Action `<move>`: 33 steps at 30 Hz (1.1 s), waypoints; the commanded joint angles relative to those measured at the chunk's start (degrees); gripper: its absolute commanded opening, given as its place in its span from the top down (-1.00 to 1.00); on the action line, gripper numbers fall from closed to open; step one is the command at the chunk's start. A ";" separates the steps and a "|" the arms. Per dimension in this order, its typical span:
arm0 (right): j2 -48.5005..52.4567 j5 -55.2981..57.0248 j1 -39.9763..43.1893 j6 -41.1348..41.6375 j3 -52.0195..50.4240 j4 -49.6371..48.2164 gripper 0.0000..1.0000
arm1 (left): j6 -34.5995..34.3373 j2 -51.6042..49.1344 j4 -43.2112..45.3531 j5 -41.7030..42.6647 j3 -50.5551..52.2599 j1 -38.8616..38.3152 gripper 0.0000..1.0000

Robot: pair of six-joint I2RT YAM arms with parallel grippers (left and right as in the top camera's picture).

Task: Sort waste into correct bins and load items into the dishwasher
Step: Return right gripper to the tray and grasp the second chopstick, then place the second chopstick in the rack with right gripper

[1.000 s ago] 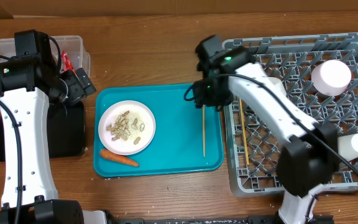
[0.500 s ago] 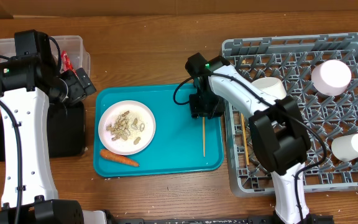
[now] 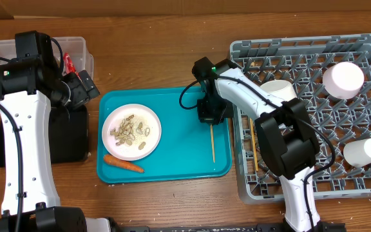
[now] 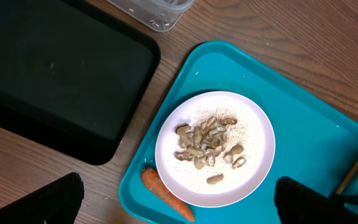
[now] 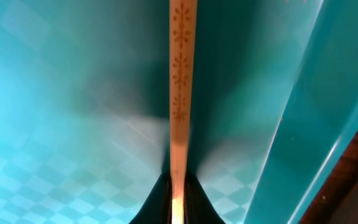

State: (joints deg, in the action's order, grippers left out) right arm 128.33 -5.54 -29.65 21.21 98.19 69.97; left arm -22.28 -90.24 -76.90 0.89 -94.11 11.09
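A wooden chopstick (image 3: pixel 212 142) lies on the teal tray (image 3: pixel 172 103), and my right gripper (image 3: pixel 210 119) is shut on its far end. In the right wrist view the chopstick (image 5: pixel 181 93) runs straight up from the closed right gripper (image 5: pixel 176 199). The white plate (image 3: pixel 148 119) holds peanut shells (image 3: pixel 129 131), with a carrot (image 3: pixel 123 164) beside it. My left gripper (image 4: pixel 179 204) hangs open to the left of the plate (image 4: pixel 253 124) and the carrot (image 4: pixel 166 193), holding nothing. A second chopstick (image 3: pixel 254 145) lies in the grey dish rack (image 3: pixel 301 48).
A clear tub (image 3: pixel 76 45) with a red wrapper (image 3: pixel 69 62) stands at the back left, and the black tray (image 3: pixel 69 138) lies in front of it. White cups (image 3: pixel 343 78) (image 3: pixel 364 150) (image 3: pixel 277 90) stand in the rack.
My right arm came from the rack's edge down onto the tray and its gripper closed on the chopstick, which tilted slightly. The left arm has not moved.
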 commanded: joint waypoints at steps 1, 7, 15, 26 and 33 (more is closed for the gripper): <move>-0.74 0.55 -0.02 0.48 1.40 1.81 0.92 | 0.92 -0.42 0.04 0.22 -0.35 0.15 -0.99; -10.71 3.43 0.66 -0.61 7.58 6.12 0.92 | 1.14 -0.42 -0.11 0.22 -0.35 0.15 -1.00; -21.66 12.33 5.81 -4.11 8.31 12.22 0.92 | 1.14 -0.42 -0.09 0.22 -0.35 0.15 -1.00; -21.59 7.48 11.65 -10.80 -2.43 14.43 0.92 | 1.09 -0.42 -0.61 0.24 -0.35 0.13 -0.99; -21.59 7.37 11.26 -10.78 -8.17 10.64 0.65 | 1.09 -0.42 -0.63 0.26 -0.35 0.13 -1.00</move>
State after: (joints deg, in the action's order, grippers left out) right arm 106.69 2.63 -18.11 11.11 90.96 81.14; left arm -22.24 -90.24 -77.54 0.91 -94.11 11.09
